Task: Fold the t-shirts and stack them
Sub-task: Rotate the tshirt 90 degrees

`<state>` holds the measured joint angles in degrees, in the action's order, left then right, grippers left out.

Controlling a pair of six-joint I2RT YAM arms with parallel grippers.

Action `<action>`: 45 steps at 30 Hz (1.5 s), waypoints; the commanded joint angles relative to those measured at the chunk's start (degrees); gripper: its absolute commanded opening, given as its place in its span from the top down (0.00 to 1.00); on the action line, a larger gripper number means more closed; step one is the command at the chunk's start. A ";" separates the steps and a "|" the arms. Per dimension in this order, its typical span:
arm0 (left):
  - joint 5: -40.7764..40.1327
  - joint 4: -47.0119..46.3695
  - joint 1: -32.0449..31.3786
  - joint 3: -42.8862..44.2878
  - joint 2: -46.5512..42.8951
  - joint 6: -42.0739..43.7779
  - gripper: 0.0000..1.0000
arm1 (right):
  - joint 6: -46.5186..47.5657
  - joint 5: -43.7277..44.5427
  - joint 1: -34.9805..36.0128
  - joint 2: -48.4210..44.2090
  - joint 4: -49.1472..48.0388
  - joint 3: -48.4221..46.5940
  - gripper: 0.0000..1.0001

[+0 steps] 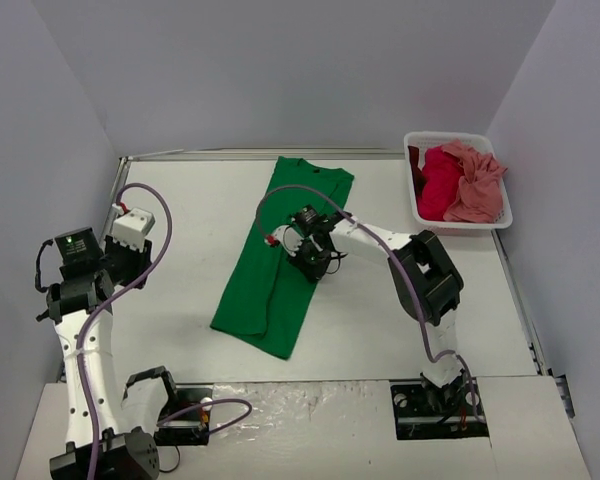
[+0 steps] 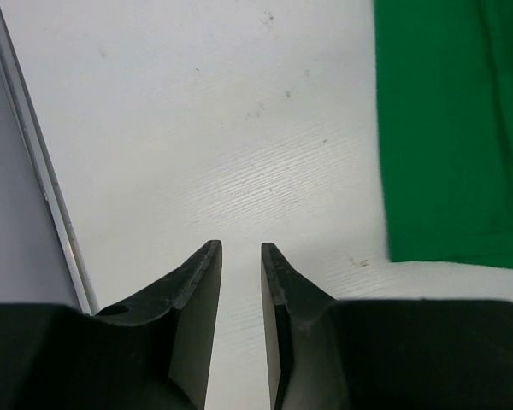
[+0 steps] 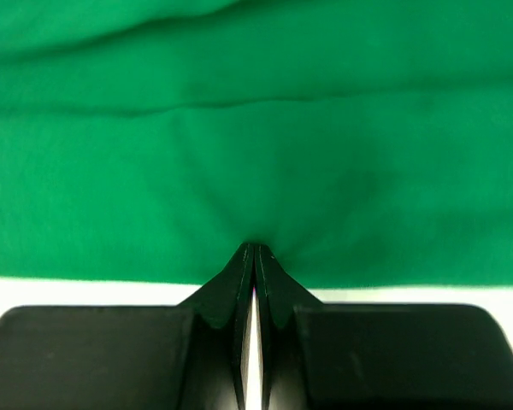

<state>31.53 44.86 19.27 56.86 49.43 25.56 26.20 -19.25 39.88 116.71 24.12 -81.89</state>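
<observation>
The bright green t-shirt lies on the white table as a long folded strip, collar end at the back. It also shows in the left wrist view and fills the right wrist view. My right gripper is at the strip's right edge, about halfway along. Its jaws are shut and pinch the green cloth, which puckers round the tips. My left gripper hangs over bare table at the far left, well away from the shirt. Its fingers stand a narrow gap apart and hold nothing. A crimson t-shirt and a salmon pink t-shirt lie crumpled in the basket.
The white slatted basket stands at the back right corner. A metal rail runs along the table's left edge beside my left gripper. Grey walls close off the back and both sides.
</observation>
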 commanded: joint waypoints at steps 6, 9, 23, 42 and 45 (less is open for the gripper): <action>4.33 1.63 0.51 4.92 2.16 1.95 0.74 | 1.75 7.99 -7.78 -2.10 9.63 1.12 1.00; 5.38 1.46 0.51 5.45 3.39 2.12 0.73 | 2.02 8.70 -9.99 -0.78 9.81 -1.16 1.00; 7.76 -1.18 0.24 7.04 11.39 2.13 0.69 | 2.63 5.89 -15.88 12.58 15.78 -22.61 1.00; 8.37 -4.17 -1.69 5.37 11.04 -1.39 0.67 | 2.02 3.78 -15.36 3.79 16.66 -21.30 1.00; 7.06 -5.48 -1.78 4.23 11.21 -2.09 0.67 | 1.67 1.85 -14.83 4.76 16.66 -21.03 1.00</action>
<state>38.54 41.47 17.74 61.17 61.71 24.75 28.51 -14.81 24.14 122.85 37.93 -103.07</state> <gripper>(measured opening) 0.329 0.001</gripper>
